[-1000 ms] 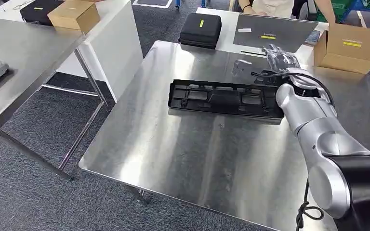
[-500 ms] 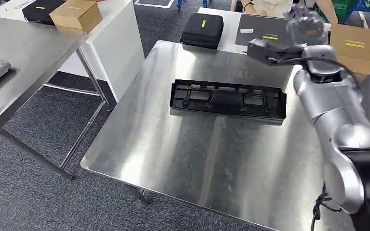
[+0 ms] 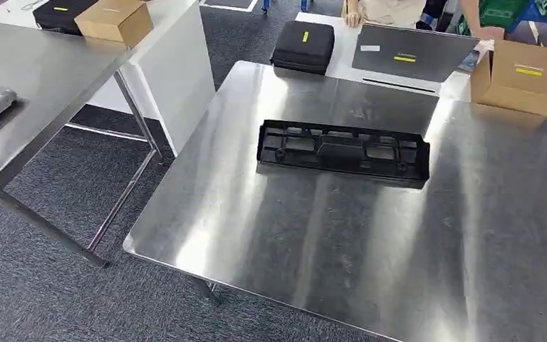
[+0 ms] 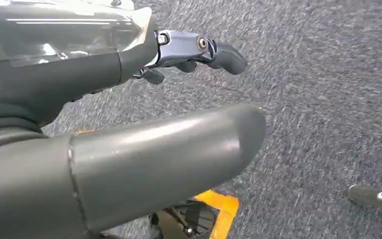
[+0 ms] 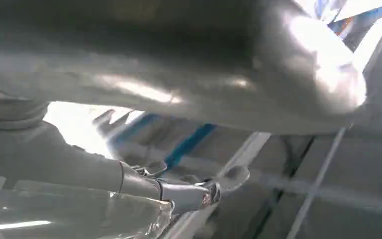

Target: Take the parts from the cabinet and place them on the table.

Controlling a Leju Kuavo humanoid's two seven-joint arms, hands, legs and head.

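The long black moulded plastic part now lies flat on the steel desk. The right robot hand has lifted away, empty, fingers apart; left robot hand also empty and open. Placement appears complete.

A closed black zip case with a yellow label lies on the white table behind the steel one, beside a grey flat panel. A brown cardboard box sits further right, a person's hand just beside it. Another cardboard box rests far left.
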